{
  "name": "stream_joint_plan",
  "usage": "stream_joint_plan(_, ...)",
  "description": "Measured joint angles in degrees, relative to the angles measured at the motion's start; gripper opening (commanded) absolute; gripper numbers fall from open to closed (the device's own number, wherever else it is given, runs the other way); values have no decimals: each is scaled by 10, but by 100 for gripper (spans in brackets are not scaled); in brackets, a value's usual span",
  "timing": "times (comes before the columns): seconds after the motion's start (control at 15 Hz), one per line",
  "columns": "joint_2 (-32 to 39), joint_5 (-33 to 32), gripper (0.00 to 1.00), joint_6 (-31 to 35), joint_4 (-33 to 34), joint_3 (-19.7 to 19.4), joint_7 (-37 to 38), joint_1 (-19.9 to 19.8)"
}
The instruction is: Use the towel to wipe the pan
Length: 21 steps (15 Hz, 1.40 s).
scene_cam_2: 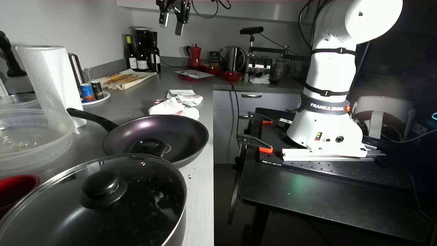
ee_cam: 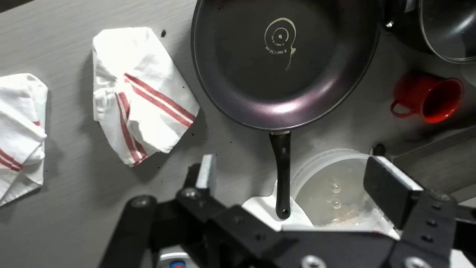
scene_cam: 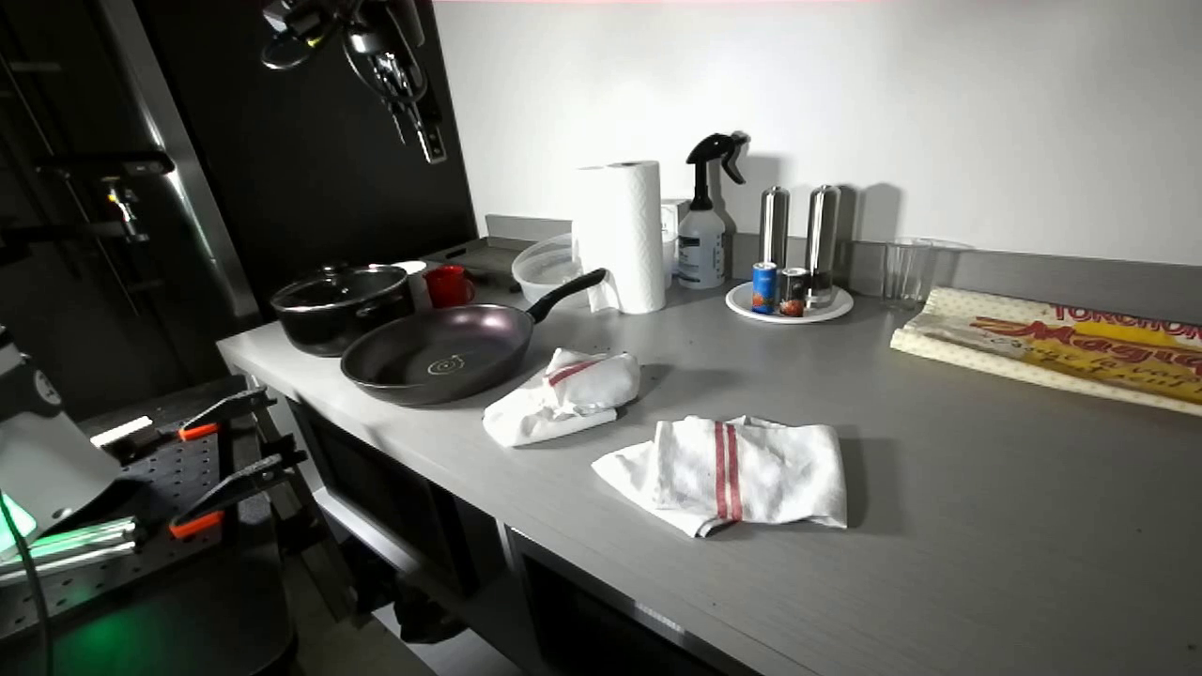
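Apparently, pan (scene_cam_2: 167, 131) near counter edge (scene_cam_2: 209, 191).

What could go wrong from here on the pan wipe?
1. The pan sits close to the edge of the counter; wiping pressure could shove it over.
2. Its handle points toward the paper towel roll; if the pan turns, it may knock the roll.
3. Measured from the pan, there is a near towel and a similar far towel; the open gripper might take the unintended one.
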Motion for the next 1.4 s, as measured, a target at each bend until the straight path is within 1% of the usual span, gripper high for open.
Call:
stream_joint_plan(0.47, 151, -8, 100, 9, 85, 8, 67, -23)
stream_joint_plan(0.73, 224, -59, 100, 9, 124, 8, 108, -37)
stream_joint_plan(1.07, 294, -127, 100, 9, 157, 7, 151, -45)
stream_joint_plan(1.4, 362, -141, 100, 13, 201, -1, 163, -53)
